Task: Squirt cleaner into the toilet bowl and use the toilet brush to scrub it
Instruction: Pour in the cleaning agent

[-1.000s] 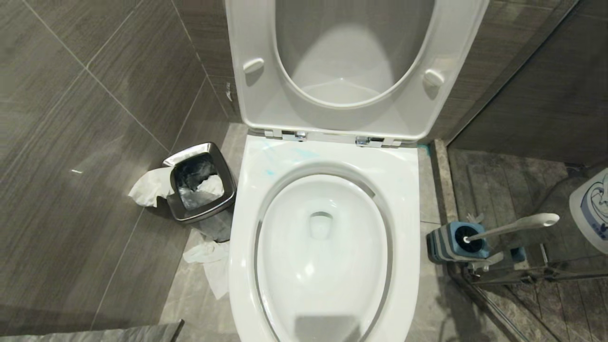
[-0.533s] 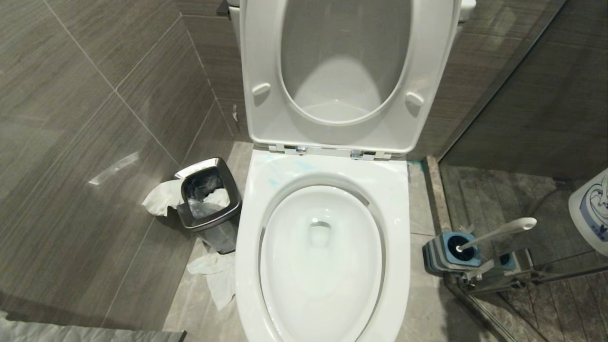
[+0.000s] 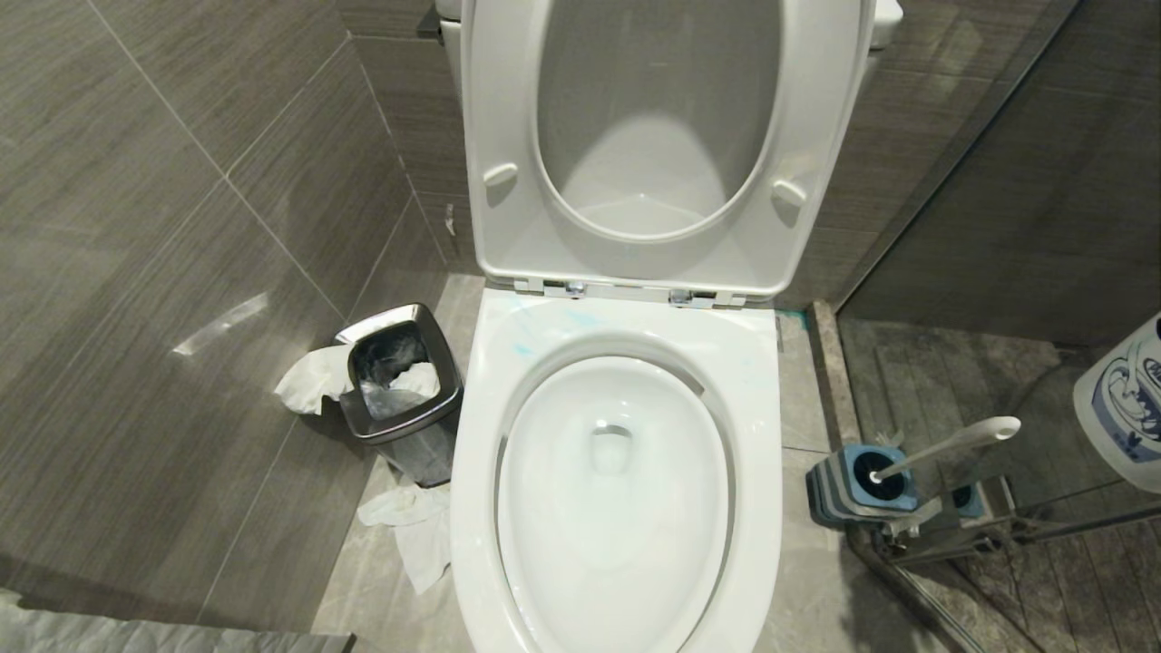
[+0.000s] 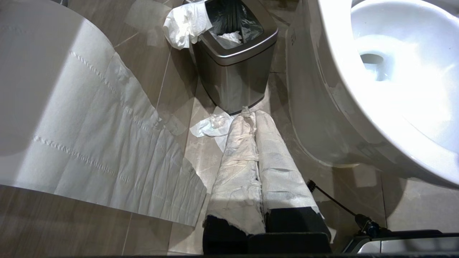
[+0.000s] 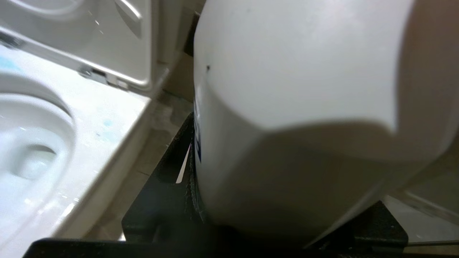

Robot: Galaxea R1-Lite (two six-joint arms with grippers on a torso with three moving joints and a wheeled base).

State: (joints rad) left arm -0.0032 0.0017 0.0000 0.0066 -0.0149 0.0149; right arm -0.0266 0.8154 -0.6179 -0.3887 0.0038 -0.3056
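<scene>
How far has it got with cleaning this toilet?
Seat and lid are up, and pale blue cleaner smears mark the back rim of the toilet bowl, so some has landed, though the inside looks plain white. The right pincer holds a white bottle off to the right. The toilet brush sits in its blue holder, so scrubbing is not yet begun.

The big white shiny toilet bowl (image 3: 617, 508) is wide open on top, because its white seat and lid (image 3: 662, 145) stand up at the back. On its left, a small steel-rimmed bin (image 3: 399, 381) and white crumpled paper (image 3: 413, 531) fill the floor. On its right, the white-handled toilet brush (image 3: 943, 444) leans out of a blue and grey ribbed holder (image 3: 853, 485), near a glass wall's metal edge (image 3: 998, 531).
</scene>
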